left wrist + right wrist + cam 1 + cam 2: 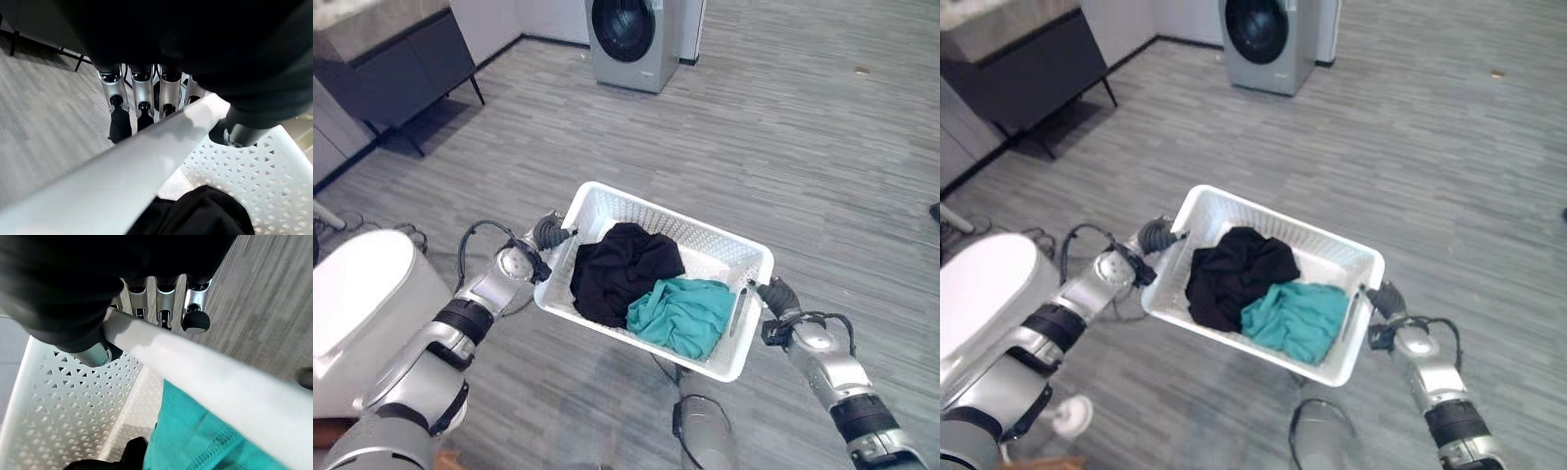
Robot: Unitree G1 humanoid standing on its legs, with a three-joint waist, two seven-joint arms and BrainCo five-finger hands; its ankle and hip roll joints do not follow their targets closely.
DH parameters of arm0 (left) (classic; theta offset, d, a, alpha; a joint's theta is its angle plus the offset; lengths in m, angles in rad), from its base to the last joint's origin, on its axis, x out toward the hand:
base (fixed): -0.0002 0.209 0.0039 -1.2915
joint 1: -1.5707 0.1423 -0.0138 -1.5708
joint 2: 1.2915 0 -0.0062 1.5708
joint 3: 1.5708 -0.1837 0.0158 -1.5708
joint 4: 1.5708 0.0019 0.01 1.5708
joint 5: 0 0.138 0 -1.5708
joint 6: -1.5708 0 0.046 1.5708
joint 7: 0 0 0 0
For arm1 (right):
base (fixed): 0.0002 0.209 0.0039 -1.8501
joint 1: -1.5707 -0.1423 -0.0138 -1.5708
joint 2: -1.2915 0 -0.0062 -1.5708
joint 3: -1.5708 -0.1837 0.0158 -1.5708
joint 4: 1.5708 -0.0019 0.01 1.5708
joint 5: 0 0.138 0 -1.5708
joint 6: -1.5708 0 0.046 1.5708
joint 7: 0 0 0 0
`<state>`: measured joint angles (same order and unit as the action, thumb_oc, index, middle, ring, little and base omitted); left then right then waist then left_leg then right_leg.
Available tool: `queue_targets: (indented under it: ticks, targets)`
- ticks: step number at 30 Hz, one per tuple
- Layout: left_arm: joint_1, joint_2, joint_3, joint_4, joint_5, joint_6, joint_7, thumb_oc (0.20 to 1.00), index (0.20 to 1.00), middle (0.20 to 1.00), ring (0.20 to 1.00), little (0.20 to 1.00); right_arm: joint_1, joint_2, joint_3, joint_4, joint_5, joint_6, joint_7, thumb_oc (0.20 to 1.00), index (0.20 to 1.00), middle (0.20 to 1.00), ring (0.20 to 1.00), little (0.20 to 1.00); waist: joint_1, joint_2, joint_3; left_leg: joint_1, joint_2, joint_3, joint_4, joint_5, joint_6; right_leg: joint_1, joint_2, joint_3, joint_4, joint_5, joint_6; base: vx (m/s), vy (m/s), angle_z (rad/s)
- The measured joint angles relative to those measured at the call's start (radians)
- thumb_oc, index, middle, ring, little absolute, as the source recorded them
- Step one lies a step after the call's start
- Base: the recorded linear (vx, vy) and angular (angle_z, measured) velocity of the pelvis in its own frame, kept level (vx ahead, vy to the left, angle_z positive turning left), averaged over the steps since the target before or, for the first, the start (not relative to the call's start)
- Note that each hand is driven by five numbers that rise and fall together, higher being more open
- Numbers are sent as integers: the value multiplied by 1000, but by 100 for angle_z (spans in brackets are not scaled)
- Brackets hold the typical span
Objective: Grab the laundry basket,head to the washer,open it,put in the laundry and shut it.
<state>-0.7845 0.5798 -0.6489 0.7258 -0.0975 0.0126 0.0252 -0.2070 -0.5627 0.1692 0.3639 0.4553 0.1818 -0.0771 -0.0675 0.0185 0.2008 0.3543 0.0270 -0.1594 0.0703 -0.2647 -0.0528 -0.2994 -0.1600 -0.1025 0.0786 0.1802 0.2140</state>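
I carry a white perforated laundry basket (710, 247) in front of me, above the floor. In it lie a black garment (620, 271) and a teal garment (681, 314). My left hand (548, 233) grips the basket's left rim (146, 161), fingers under it and thumb over. At the opposite end my right hand (777, 295) holds the right rim (205, 377) in the same way. The grey washer (631, 39) stands far ahead at the top of the view, its round dark door shut.
A dark cabinet (396, 59) on thin legs stands at the far left. A white rounded object (362, 304) sits close at my lower left. Grey plank floor (783, 147) stretches between me and the washer.
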Motion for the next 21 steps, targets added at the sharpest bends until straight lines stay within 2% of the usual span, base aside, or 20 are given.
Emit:
queue_targets:
  ticks: [1, 2, 3, 4, 5, 6, 7, 8, 9, 10, 11, 12, 13, 14, 15, 16, 17, 18, 20, 21]
  targets:
    - [-3, -2, 0, -2, 0, 6, 0, 200, 200, 200, 200, 200, -10, -2, 0, 10, 0, 1, -1, 200, 200, 200, 200, 200, -14, 7, -1, -8, 22, -15, 50, 3, -21, 1, 22, 0, 43, 17, -26, 386, -246, 39]
    - [-3, -2, 1, -5, -1, 2, 1, 200, 200, 200, 200, 200, -19, -18, 0, 5, 0, 0, 0, 200, 200, 200, 200, 200, -12, 16, -4, -11, 48, -5, 114, 21, -46, 10, 52, 1, 78, 19, -97, 460, -405, 15]
    - [-4, 0, 4, -5, -1, -1, 0, 200, 200, 200, 200, 200, -44, -29, 1, 15, 0, 0, 7, 200, 200, 200, 200, 200, -10, 30, -8, -36, 75, -3, 200, 55, -74, 22, 79, -14, 107, -2, -125, 247, -275, -11]
    - [-7, 0, 12, 3, -5, -2, 1, 200, 200, 200, 200, 200, -63, -40, 0, 20, 1, -3, 12, 200, 200, 200, 200, 200, -8, 34, -10, -84, 82, -10, 296, 107, -86, 30, 103, -20, 128, -37, -174, 384, -468, -1]
    - [-20, -1, 9, 0, -10, -9, -1, 200, 200, 200, 200, 200, -71, -51, -13, 26, 1, -7, 16, 200, 200, 200, 200, 200, -18, 29, -8, -171, 101, 12, 494, 161, -57, 41, 105, -36, 150, -52, -194, 338, -532, 24]
    - [-24, -2, 6, -15, -10, -13, -1, 200, 200, 200, 200, 200, -68, -79, -18, 14, 2, -9, 19, 200, 200, 200, 200, 200, -28, 36, -10, -308, 140, 64, 765, 241, 7, 66, 128, -62, 146, -76, -227, 510, -660, 31]
    - [-19, 8, 4, -38, -12, -14, -2, 200, 200, 200, 200, 200, -72, -83, -11, 19, 4, -22, 16, 200, 200, 200, 200, 200, -28, 24, -10, -396, 177, 116, 843, 550, 43, 106, 163, -67, 151, -118, -307, 510, -616, 11]
    - [-22, 8, 2, -48, -13, -14, -1, 200, 200, 200, 200, 200, -61, -68, -48, 15, 5, -22, 15, 200, 200, 200, 200, 200, -14, 17, -6, -470, 246, 184, 984, 545, 67, 146, 185, -77, 128, -136, -313, 391, -344, -6]
    - [-12, 8, 10, -53, -14, -17, -2, 200, 200, 200, 200, 200, -59, -63, -30, 22, 5, -31, 11, 200, 200, 200, 200, 200, -12, -4, -3, -495, 253, 214, 993, 489, 46, 180, 186, -78, 121, -152, -321, 339, -228, 9]
    - [-12, 7, 10, -62, -14, -7, -3, 200, 200, 200, 200, 200, -43, -63, -26, 12, 6, -30, 4, 200, 200, 200, 200, 200, -12, -27, -3, -563, 268, 281, 943, 451, 59, 229, 189, -87, 103, -180, -330, 209, -77, 16]
    - [-12, 7, 10, -62, -15, -9, -2, 200, 200, 200, 200, 200, -41, -57, -30, 8, 6, -30, -5, 200, 200, 200, 200, 200, 0, -33, 1, -616, 262, 316, 931, 373, 42, 253, 191, -81, 88, -191, -322, 120, -44, 2]
    - [-12, 9, 10, -67, -15, -8, -2, 200, 200, 200, 200, 200, -42, -55, -30, 6, 6, -29, -10, 200, 200, 200, 200, 200, 14, -42, 6, -626, 240, 337, 878, 325, 23, 271, 181, -79, 76, -172, -335, 225, -36, -31]
    - [-3, 21, 10, -60, -14, 3, -5, 200, 200, 200, 200, 200, -37, -57, -12, -14, 3, -28, -5, 200, 200, 200, 200, 200, 38, -42, 3, -677, 176, 363, 742, 294, -4, 311, 187, -58, 50, -183, -319, 321, -18, -20]
    - [-2, 21, 11, -57, -15, 2, -4, 200, 200, 200, 200, 200, -30, -57, -4, -22, 3, -27, -11, 200, 200, 200, 200, 200, 39, -46, 7, -682, 142, 367, 602, 278, -10, 338, 191, -59, 19, -174, -305, 452, 22, -40]
    - [-3, 29, 18, -55, -16, 3, -2, 200, 200, 200, 200, 200, -37, -56, 13, -19, 3, -22, -11, 200, 200, 200, 200, 200, 81, -28, 5, -673, 108, 398, 292, 283, -10, 365, 209, -48, -11, -174, -303, 398, 39, -34]
    - [-2, 35, 18, -48, -18, 1, -4, 200, 200, 200, 200, 200, -39, -51, 32, -18, 3, -22, -10, 200, 200, 200, 200, 200, 93, -27, 6, -659, 82, 392, 127, 298, -26, 397, 223, -47, -41, -170, -306, 300, 19, -55]
    - [4, 39, 18, -44, -20, 6, -4, 200, 200, 200, 200, 200, -39, -46, 48, -17, 3, -21, -10, 200, 200, 200, 200, 200, 103, -29, 8, -654, 66, 383, 36, 304, -33, 413, 230, -45, -51, -173, -316, 455, 0, -24]
    - [8, 47, 16, -35, -21, 4, -7, 200, 200, 200, 200, 200, -42, -40, 61, -10, 3, -21, -10, 200, 200, 200, 200, 200, 115, -28, 9, -656, 46, 357, -20, 311, -41, 447, 237, -41, -70, -184, -305, 437, -22, -15]
    - [12, 45, 15, -19, -24, -1, -8, 200, 200, 200, 200, 200, -67, -35, 90, 32, 3, -21, -10, 200, 200, 200, 200, 200, 131, -16, 5, -640, 18, 192, -175, 315, -61, 481, 268, -20, -76, -227, -292, 491, -8, -14]
    - [9, 47, 15, -16, -38, -1, -9, 200, 200, 200, 200, 200, -88, -29, 100, 57, 3, -20, -4, 200, 200, 200, 200, 200, 149, -19, 18, -652, 24, 165, -173, 317, -60, 499, 282, -10, -62, -230, -328, 412, 30, -29]
